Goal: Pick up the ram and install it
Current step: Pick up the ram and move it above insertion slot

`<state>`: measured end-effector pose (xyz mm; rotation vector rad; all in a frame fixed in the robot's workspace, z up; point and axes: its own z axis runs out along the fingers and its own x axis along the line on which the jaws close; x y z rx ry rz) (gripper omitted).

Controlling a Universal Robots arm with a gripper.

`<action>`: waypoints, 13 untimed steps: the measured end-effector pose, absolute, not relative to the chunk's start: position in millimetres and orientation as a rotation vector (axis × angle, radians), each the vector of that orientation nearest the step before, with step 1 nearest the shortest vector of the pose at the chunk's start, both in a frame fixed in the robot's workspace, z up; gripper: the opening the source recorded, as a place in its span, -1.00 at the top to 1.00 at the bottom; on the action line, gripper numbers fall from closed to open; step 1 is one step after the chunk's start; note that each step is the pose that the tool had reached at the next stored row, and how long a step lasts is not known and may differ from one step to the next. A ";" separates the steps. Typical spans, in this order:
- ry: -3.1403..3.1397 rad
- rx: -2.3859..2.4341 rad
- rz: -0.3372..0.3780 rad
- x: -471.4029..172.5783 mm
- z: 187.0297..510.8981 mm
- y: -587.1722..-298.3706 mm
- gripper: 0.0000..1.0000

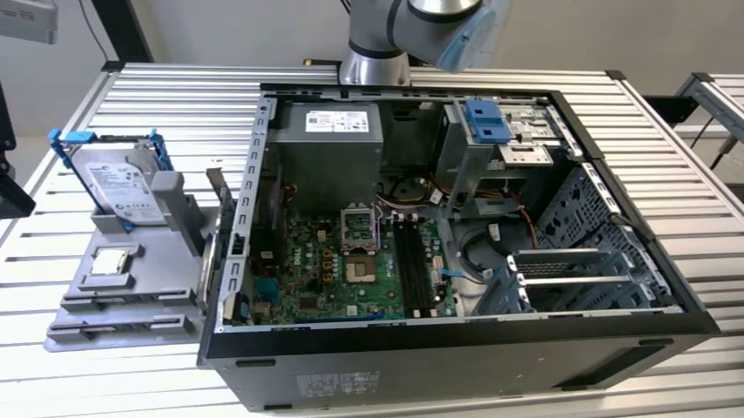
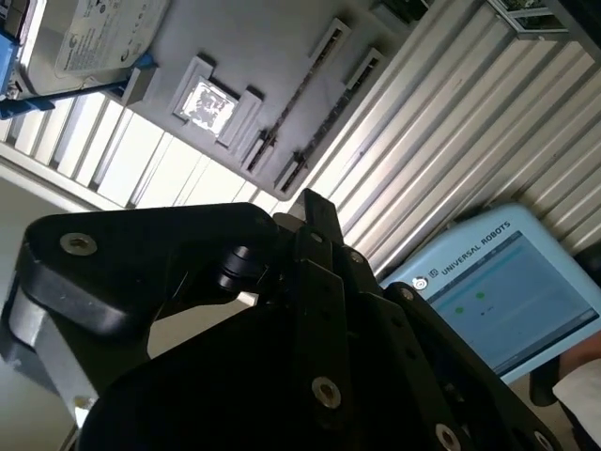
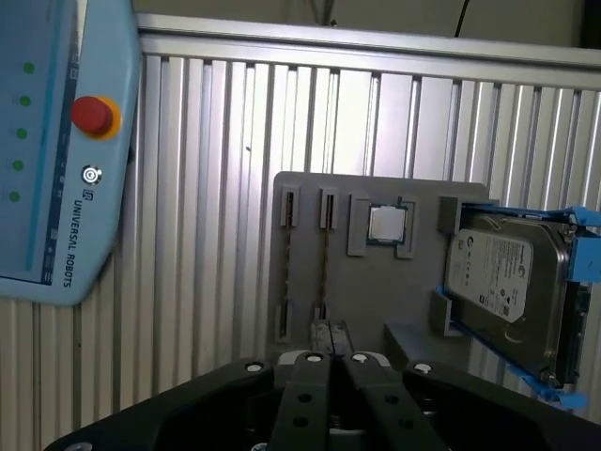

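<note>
My gripper (image 3: 329, 331) hangs high over the grey parts tray (image 3: 376, 291), its two black fingers pressed together and shut, with nothing seen between them. The same finger pair (image 2: 315, 211) points towards the tray (image 2: 272, 38) in the second wrist view. Two long narrow ram holders (image 3: 305, 268) lie side by side on the tray, with only thin dark lines along them; I cannot tell whether a ram stick stands there. In the exterior view the motherboard's black ram slots (image 1: 413, 257) sit inside the open computer case (image 1: 465, 357), to the right of the processor socket.
A hard drive (image 1: 122, 183) in a blue bracket and a square chip (image 1: 113, 260) rest on the tray (image 1: 163, 252), at the exterior view's left of the case. A pale blue teach pendant (image 3: 47, 150) lies on the slatted aluminium table (image 1: 651, 113). The arm (image 1: 407, 35) rises behind the case.
</note>
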<state>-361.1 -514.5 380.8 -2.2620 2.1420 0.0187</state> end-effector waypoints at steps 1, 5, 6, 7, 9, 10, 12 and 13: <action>2.142 -2.262 0.019 -361.1 380.8 -514.5 1.00; 2.142 -2.262 0.019 -361.1 380.8 -514.5 1.00; 2.142 -2.262 0.019 -361.1 380.8 -514.5 1.00; 2.142 -2.262 0.019 -361.1 380.8 -514.5 1.00; 2.142 -2.262 0.019 -361.1 380.8 -514.5 1.00; 2.142 -2.262 0.019 -361.1 380.8 -514.5 1.00; 2.142 -2.261 0.019 -361.1 380.8 -514.5 1.00; 2.142 -2.262 0.019 -361.1 380.8 -514.5 1.00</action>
